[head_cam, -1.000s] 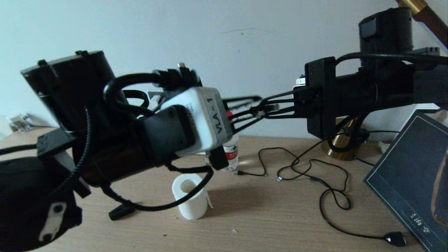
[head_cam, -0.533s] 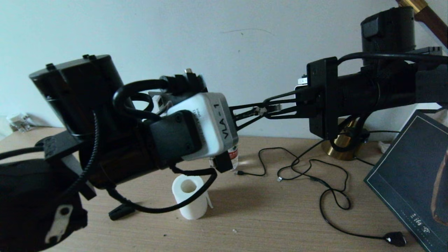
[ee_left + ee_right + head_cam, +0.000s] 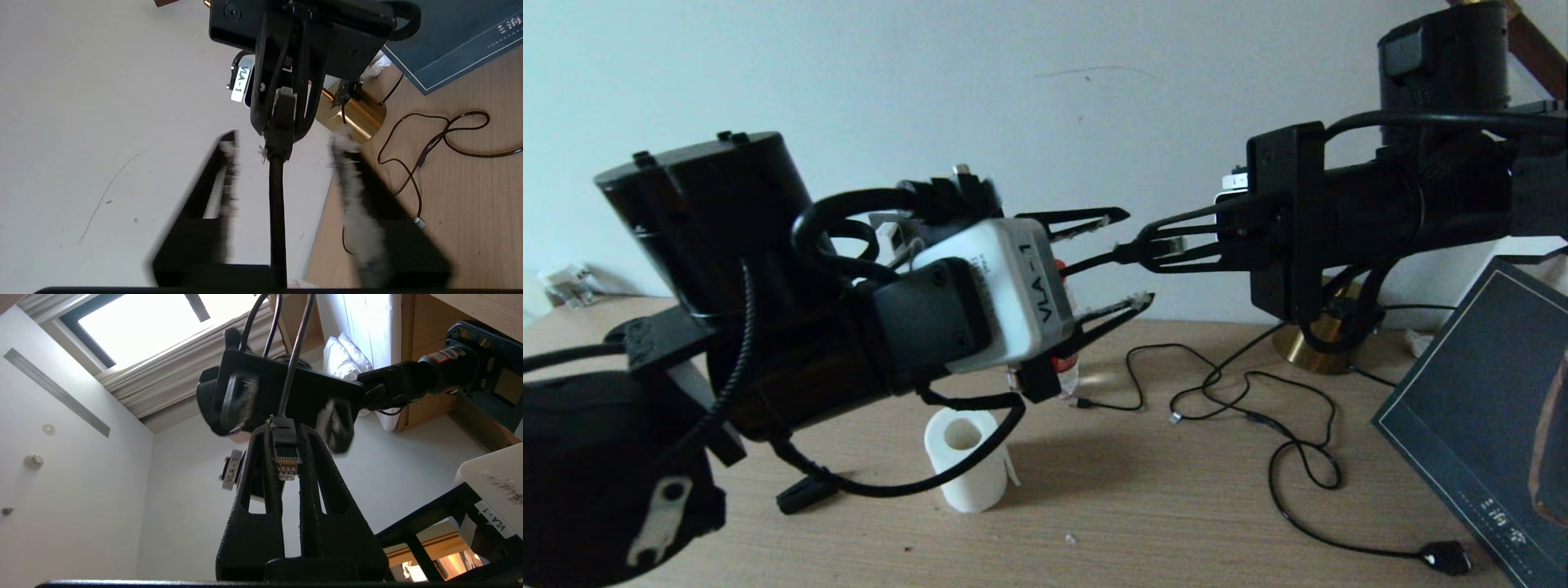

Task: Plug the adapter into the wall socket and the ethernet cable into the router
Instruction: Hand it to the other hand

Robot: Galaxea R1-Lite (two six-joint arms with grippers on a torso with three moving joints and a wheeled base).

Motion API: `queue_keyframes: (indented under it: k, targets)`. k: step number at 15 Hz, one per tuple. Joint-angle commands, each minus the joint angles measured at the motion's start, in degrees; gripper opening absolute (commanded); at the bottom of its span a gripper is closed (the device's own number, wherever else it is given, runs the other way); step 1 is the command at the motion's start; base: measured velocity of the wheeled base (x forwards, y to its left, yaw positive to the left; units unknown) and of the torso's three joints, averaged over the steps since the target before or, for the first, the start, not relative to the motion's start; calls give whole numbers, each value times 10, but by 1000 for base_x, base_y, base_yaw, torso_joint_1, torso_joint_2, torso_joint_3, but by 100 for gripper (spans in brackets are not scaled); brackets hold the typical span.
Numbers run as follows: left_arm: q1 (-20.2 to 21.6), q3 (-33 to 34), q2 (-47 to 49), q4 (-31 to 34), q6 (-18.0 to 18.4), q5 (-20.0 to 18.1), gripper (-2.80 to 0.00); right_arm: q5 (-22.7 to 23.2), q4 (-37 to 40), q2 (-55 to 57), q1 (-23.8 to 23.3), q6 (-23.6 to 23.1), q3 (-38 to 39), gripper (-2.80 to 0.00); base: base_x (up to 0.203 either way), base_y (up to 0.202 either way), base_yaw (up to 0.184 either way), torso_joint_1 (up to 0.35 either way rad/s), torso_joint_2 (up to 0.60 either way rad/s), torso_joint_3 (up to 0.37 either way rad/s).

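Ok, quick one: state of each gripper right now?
Left gripper: open, holding nothing, fingers spread either side of the ethernet cable.
Right gripper: closed on the ethernet cable's plug, held in mid-air.

We see the black ethernet cable (image 3: pixel 284 446) with its clear plug and copper-coloured contacts. Both the left gripper (image 3: pixel 1123 257) and the right gripper (image 3: pixel 286 433) are black. The table (image 3: pixel 1143 506) is light brown wood grain, and the paper roll (image 3: pixel 966 457) is white.
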Motion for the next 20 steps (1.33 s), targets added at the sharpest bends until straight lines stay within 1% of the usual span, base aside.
queue_keyframes:
  k: [1,10,11,12,20]
  targets:
    - [0,-2,-3,-4,3,-2,0,3,1,-10,-1,5,2,-280,0,0,0,0,0,0]
    - [2,0,-8,-5,2,-1,0,3,1,-9,0,3,7,-280,0,0,0,0,0,0]
    - [2,0,-8,-5,2,-1,-178,3,1,-8,0,2,7,-280,0,0,0,0,0,0]
    - [2,0,-8,-6,2,-1,-280,3,1,-7,-1,2,7,-280,0,0,0,0,0,0]
    - [2,-6,11,-13,1,0,-280,4,0,1,0,2,4,-280,0,0,0,0,0,0]
